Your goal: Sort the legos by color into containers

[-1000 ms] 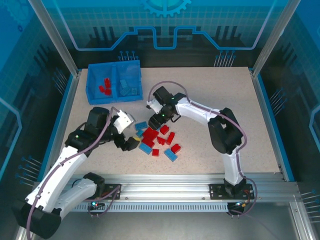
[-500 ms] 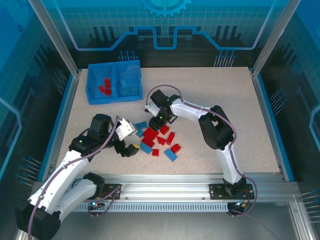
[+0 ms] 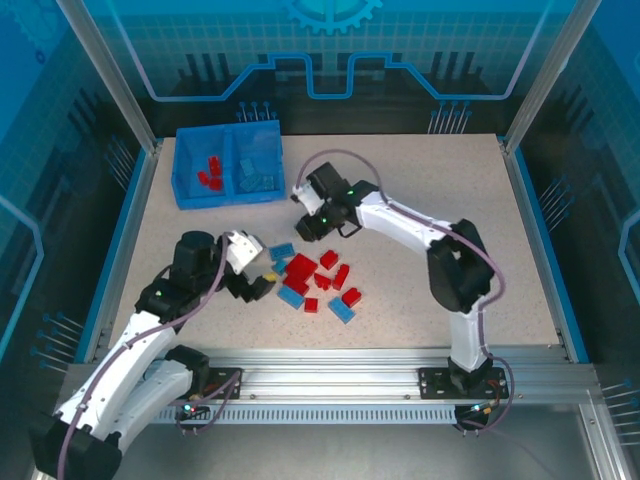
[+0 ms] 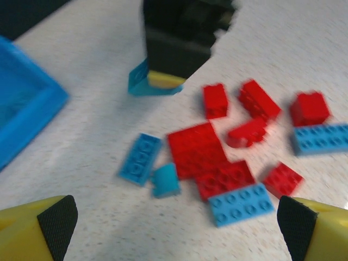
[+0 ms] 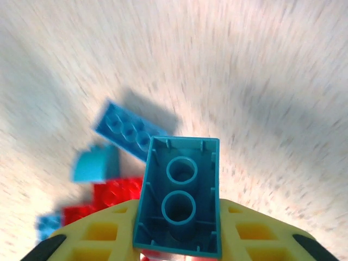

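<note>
Red and light blue legos lie in a loose pile at mid-table. My right gripper hangs just behind the pile's far left, shut on a light blue brick whose hollow underside faces the wrist camera. The left wrist view shows that brick under the black gripper, off the table. My left gripper stands open at the pile's left edge, its fingertips wide apart with nothing between them. The blue bin sits at the far left, with red bricks in its left compartment and blue bricks in its right.
A corner of the bin shows at the left of the left wrist view. Bare speckled tabletop spreads to the right of the pile and behind it. Blue rails edge the table.
My right gripper has shut on the light blue brick at the pile's far left and lifted it slightly toward the bin. The left gripper has stayed open by the pile.
</note>
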